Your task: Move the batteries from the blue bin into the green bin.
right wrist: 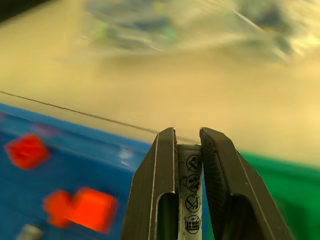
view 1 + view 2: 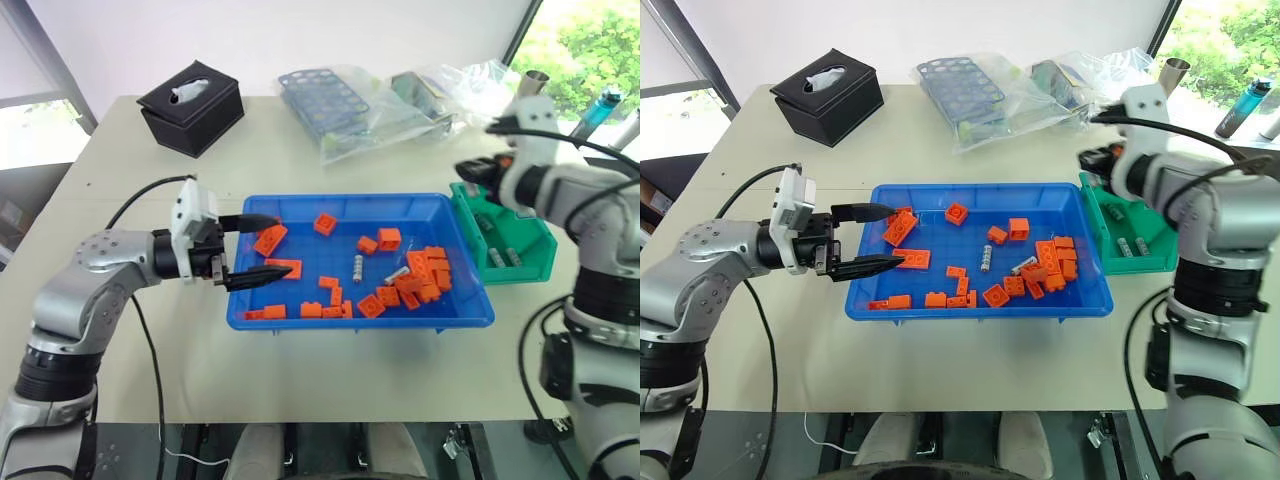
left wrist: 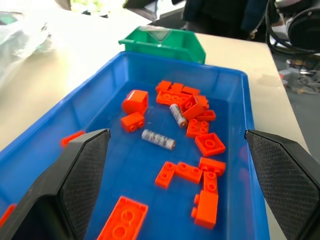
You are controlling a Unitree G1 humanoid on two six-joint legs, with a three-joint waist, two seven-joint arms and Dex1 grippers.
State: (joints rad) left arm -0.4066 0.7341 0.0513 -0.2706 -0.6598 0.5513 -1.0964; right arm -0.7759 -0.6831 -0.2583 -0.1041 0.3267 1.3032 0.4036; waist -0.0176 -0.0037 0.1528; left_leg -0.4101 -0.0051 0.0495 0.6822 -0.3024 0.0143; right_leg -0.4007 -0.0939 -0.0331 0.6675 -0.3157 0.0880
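Beige worktop (image 2: 330, 170): right tool (image 1: 187, 150) pinches one battery (image 1: 191, 190) lengthwise, green bin (image 2: 520, 250) just beneath; left tool (image 2: 262, 248) gapes empty over the blue bin (image 2: 360, 322).

Bright daylight, motion-blurred right wrist view.

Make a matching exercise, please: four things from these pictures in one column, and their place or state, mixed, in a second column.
Things:
1. left tool
2. right tool
3. tissue box
4. green bin

Places or states:
A. beside the blue bin's right end
B. open, at the blue bin's left end
C. shut on a battery
D. black, at the table's far left

Pairs: 1-B, 2-C, 3-D, 4-A
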